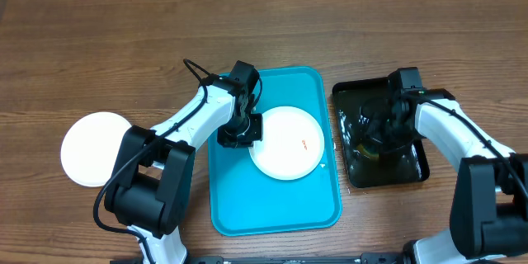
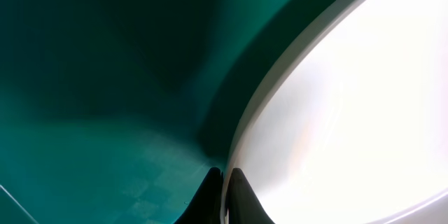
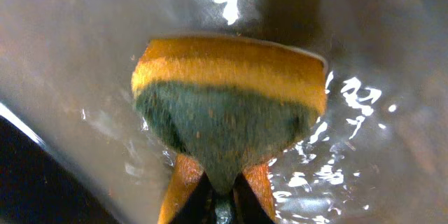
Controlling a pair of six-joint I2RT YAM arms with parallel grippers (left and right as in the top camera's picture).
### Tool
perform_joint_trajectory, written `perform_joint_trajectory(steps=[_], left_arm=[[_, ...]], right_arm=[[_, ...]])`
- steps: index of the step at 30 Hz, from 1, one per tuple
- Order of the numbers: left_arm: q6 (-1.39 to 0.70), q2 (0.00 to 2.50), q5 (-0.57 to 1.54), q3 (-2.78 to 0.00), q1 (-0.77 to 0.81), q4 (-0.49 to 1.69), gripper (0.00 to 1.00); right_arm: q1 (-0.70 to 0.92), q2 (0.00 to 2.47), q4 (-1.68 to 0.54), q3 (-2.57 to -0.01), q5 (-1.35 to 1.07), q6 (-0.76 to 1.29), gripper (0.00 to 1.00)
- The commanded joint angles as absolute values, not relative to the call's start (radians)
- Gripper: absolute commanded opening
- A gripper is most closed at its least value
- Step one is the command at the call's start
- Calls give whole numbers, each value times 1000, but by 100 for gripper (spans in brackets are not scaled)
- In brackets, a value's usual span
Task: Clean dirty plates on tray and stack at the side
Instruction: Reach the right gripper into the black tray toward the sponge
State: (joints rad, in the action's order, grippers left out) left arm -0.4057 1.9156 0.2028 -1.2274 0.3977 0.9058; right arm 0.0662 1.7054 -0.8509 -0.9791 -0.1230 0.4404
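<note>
Left gripper (image 2: 224,182) pinches the rim of the white plate (image 1: 289,153) on the turquoise tray (image 1: 272,206), probably steadying it, while the right gripper (image 3: 222,182) squeezes a yellow-green sponge (image 3: 231,105) in the wet black tray (image 1: 412,169), likely soaking it.

matt brown wood-grain tabletop (image 1: 99,49). smooth turquoise plastic tray (image 1: 239,206). glossy white plate (image 1: 280,144). shiny, wet-looking black tray (image 1: 412,169). sponge (image 3: 224,105): yellow foam with a rough green scouring face.

Turquoise tray (image 1: 272,214), white plate (image 1: 280,157) (orange-red speck (image 1: 303,142)), yellow-green sponge (image 3: 224,112).
</note>
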Motion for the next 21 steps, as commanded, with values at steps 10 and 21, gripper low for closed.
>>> perform_joint_trajectory(steps=[10, 21], left_arm=[[-366, 1934, 208, -1214, 400, 908, 4], [-366, 1934, 208, -1214, 400, 911, 4]], right_arm=[[68, 1597, -864, -941, -122, 415, 61], [68, 1597, -696, -804, -98, 510, 4]])
